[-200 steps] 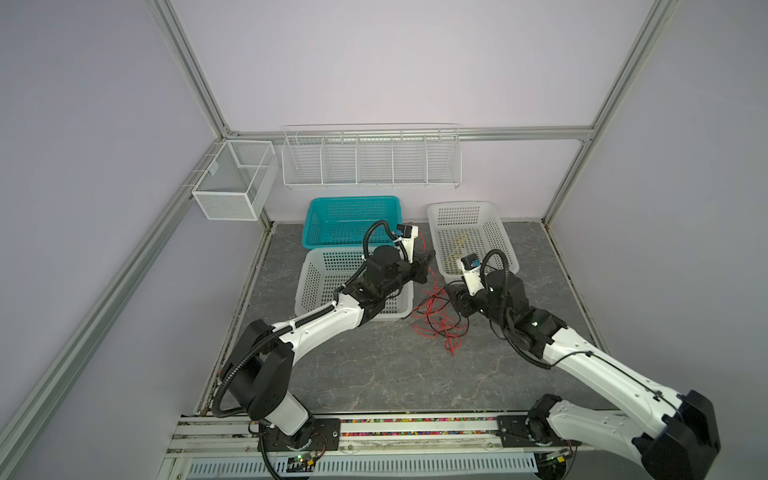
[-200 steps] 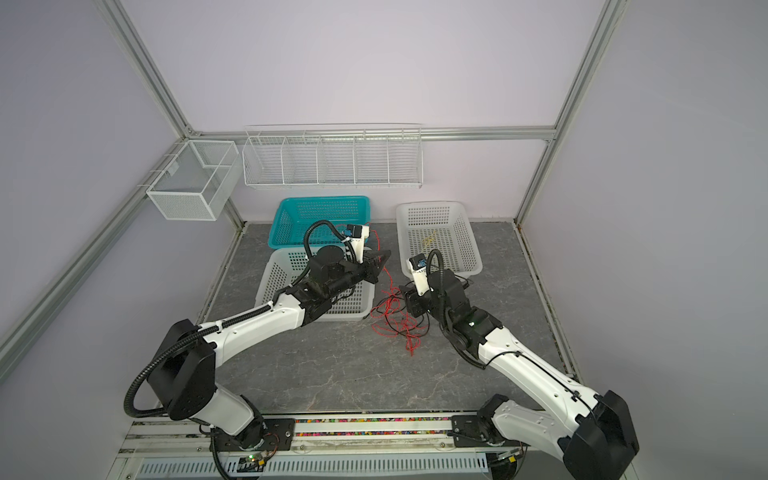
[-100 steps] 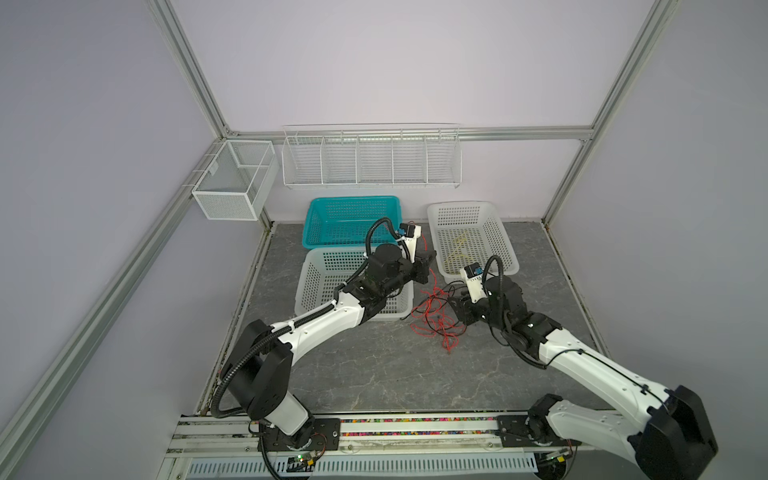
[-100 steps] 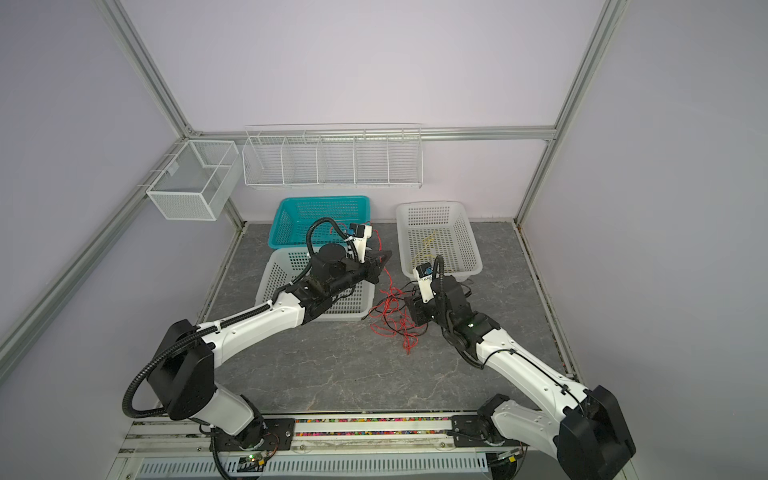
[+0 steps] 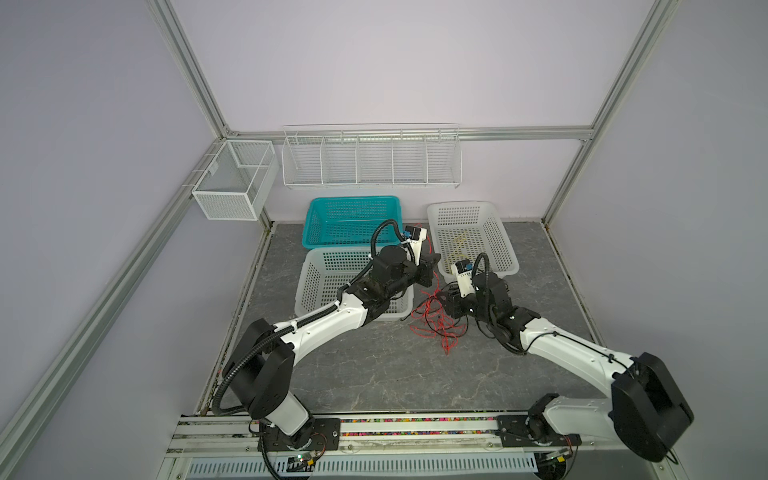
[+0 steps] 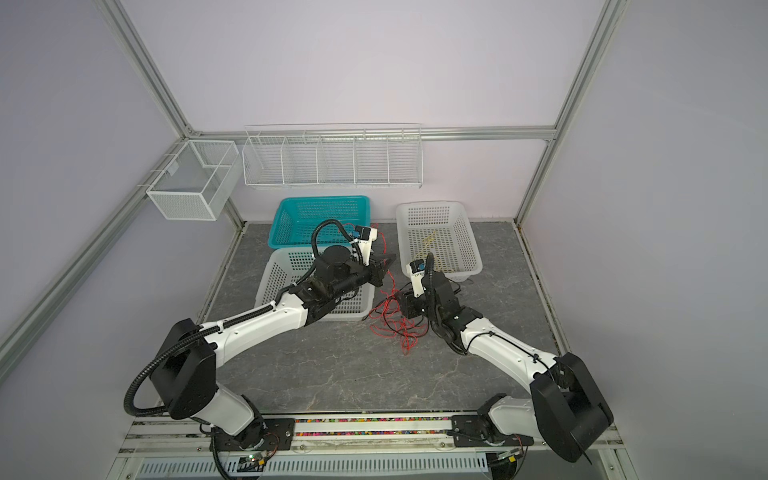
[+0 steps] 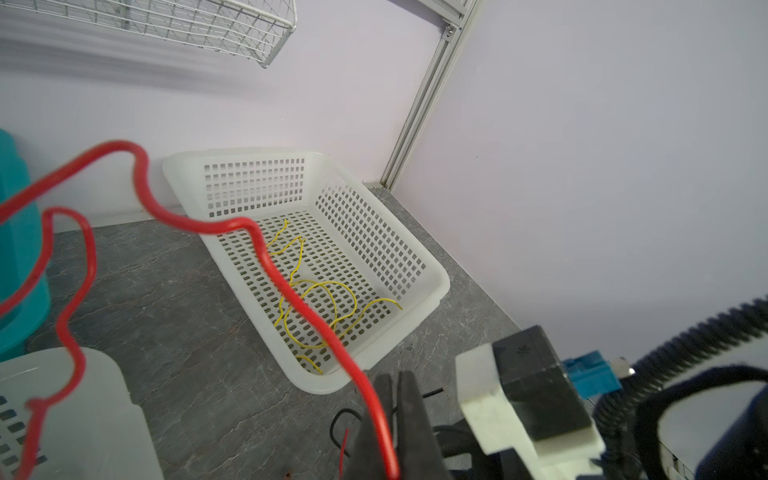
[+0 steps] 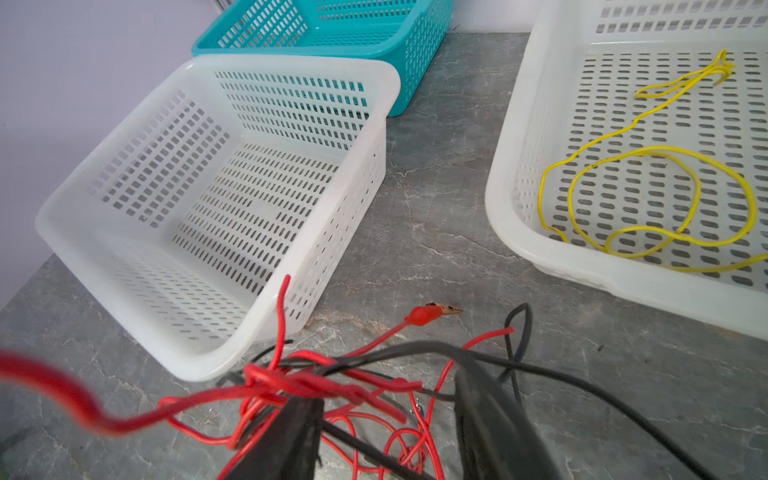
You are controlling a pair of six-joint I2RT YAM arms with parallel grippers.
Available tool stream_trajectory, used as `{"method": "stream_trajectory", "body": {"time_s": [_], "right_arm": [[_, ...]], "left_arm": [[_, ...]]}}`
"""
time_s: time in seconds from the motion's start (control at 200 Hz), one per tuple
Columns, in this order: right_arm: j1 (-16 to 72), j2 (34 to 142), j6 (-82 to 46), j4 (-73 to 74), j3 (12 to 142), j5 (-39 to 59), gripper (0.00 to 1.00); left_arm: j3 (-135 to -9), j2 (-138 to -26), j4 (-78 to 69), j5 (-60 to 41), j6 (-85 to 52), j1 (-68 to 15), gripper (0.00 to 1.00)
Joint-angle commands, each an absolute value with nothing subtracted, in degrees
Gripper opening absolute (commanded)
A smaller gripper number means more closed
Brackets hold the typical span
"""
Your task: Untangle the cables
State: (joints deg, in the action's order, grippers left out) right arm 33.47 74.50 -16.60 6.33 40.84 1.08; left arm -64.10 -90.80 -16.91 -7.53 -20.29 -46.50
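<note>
The cables [image 5: 432,322] [image 6: 394,322] lie as a red and black tangle on the grey floor between the baskets, visible in both top views. My left gripper [image 5: 432,266] [image 6: 386,266] [image 7: 391,386] is raised over the tangle and shut on a red cable [image 7: 311,318], which hangs down to the heap. My right gripper [image 5: 446,301] [image 6: 401,301] [image 8: 386,415] is raised over the tangle, open, with red and black strands [image 8: 299,380] crossing between its fingers [image 8: 286,436]. A yellow cable [image 8: 648,148] [image 7: 328,283] lies apart in the white basket [image 8: 507,166] [image 5: 505,249].
A second white basket [image 5: 307,286] [image 8: 208,66] stands left of the tangle under my left arm. A teal basket [image 5: 353,200] sits behind it. Wire racks [image 5: 370,158] hang on the back wall. A red clip [image 8: 428,313] lies on the floor beside the heap.
My right arm has shifted a little toward the tangle and its jaws have narrowed slightly. The left gripper has stayed shut and almost still.
</note>
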Motion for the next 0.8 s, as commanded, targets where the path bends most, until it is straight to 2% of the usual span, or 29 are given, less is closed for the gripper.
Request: {"method": "stream_trajectory", "body": {"time_s": [0.0, 0.275, 0.395, 0.795], "right_arm": [[33.45, 75.13, -19.02, 11.61, 41.4, -0.49, 0.53], [34.4, 80.02, -21.99, 11.27, 42.85, -8.79, 0.52], [34.78, 82.59, -24.15, 11.6, 42.98, -13.02, 0.44], [33.16, 86.14, -24.57, 10.21, 40.74, -17.93, 0.31]], "left_arm": [[-66.27, -91.32, -16.46, -7.52, -19.52, -47.32, 0.0], [-67.05, -91.75, -15.91, -7.14, -20.43, -48.55, 0.0], [-67.5, -91.68, -15.12, -6.53, -21.11, -49.92, 0.0], [-65.24, -84.45, -11.93, -1.42, -21.76, -50.43, 0.0]]}}
